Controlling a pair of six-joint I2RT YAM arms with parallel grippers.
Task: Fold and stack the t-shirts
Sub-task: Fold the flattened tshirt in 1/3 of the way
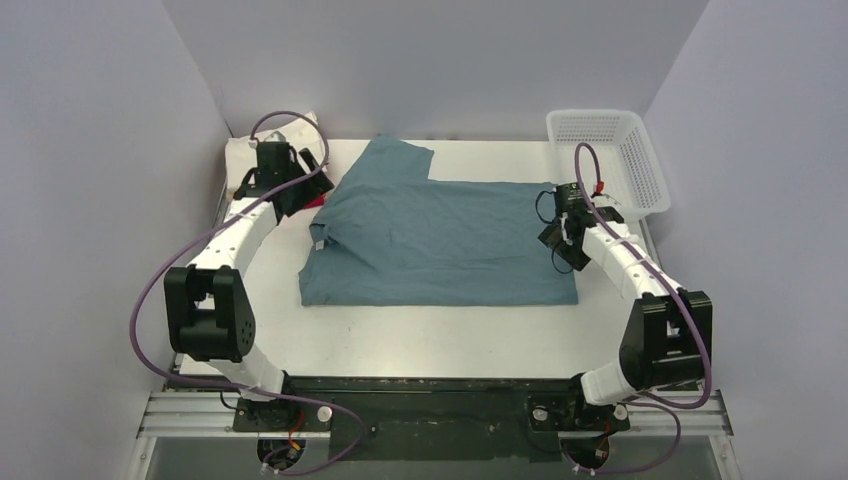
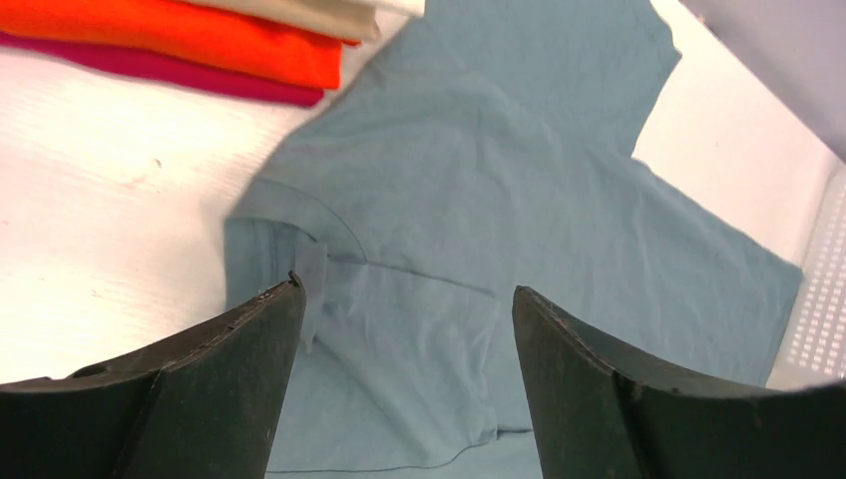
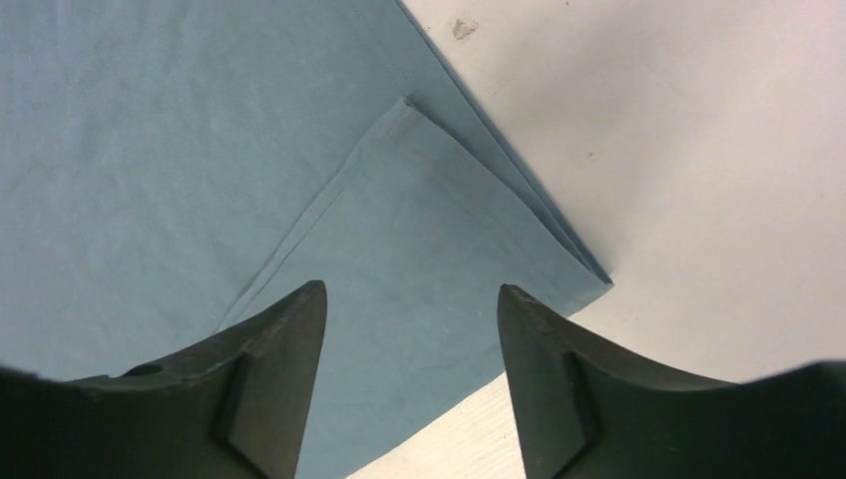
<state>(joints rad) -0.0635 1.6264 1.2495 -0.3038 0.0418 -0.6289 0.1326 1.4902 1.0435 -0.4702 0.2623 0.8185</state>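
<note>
Okay, teal t-shirt [image 1: 440,235] lies mid-table, partly folded. My left gripper [image 2: 404,294] at its 10 o'clock, right gripper [image 3: 411,289] at 3, both spread, empty. Risk: I pinch one layer only, fold drags open.

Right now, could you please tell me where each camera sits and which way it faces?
Top external: above and behind the bases, looking down on the table and teal t-shirt; both arms show.
Left wrist: on the left arm, facing the shirt's collar and folded stack; left gripper open.
Right wrist: looking down at a shirt corner; right gripper open.
Shared: all see the teal t-shirt.
</note>
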